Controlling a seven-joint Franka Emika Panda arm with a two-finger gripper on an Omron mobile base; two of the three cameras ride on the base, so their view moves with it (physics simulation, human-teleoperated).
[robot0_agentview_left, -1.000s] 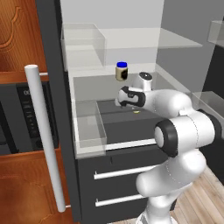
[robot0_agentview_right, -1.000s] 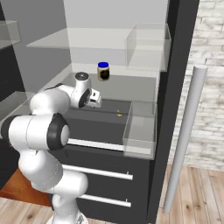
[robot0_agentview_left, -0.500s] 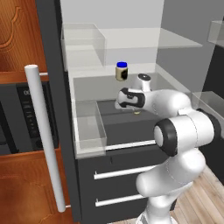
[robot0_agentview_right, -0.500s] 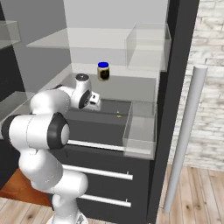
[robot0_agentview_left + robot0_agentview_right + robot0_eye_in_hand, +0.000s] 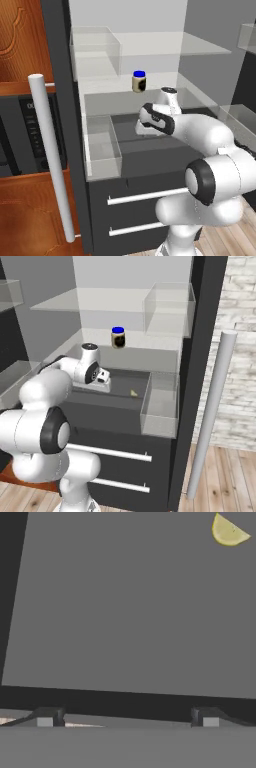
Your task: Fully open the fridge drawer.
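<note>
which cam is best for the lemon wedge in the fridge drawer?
Hand view: the lemon wedge is large and sharp at the top right, lying on the fridge drawer floor, beyond the open claw. The right base view shows it as a tiny yellow speck. In the left base view I can't make it out.

fridge drawer [image 5: 150, 145] | wide, shallow, dark grey tray | flat dark floor [image 5: 130, 612] | spans the fridge's width below the glass shelf | level, partly pulled out over the dark drawer fronts | front edge toward the robot [image 5: 107, 406]
</note>
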